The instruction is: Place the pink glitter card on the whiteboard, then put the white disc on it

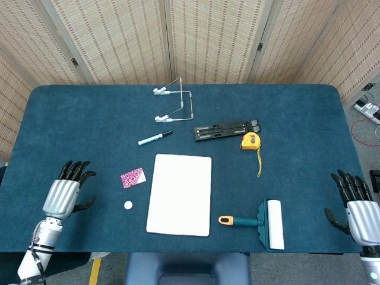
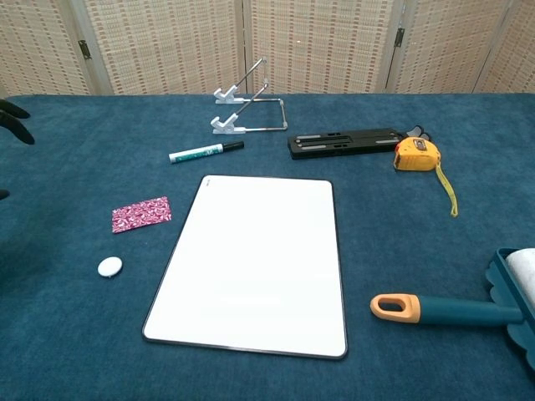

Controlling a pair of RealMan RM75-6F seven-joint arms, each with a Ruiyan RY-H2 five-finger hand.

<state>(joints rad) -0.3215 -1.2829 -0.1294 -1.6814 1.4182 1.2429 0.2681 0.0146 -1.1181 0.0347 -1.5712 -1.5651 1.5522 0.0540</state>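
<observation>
Pink glitter card (image 1: 132, 177) and white disc (image 1: 128, 205) sat on tabletop (image 1: 297, 119) just left of whiteboard (image 1: 180, 195); nothing placed. Left hand (image 1: 62, 193) and right hand (image 1: 356, 208) empty, fingers spread.

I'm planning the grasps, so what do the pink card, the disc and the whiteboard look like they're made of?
Pink card: probably thin paper or card, with a speckled glitter face. Disc: smooth matte white, likely plastic, though it could be something else. Whiteboard: glossy white sheet with a thin dark rim, probably coated board.
</observation>
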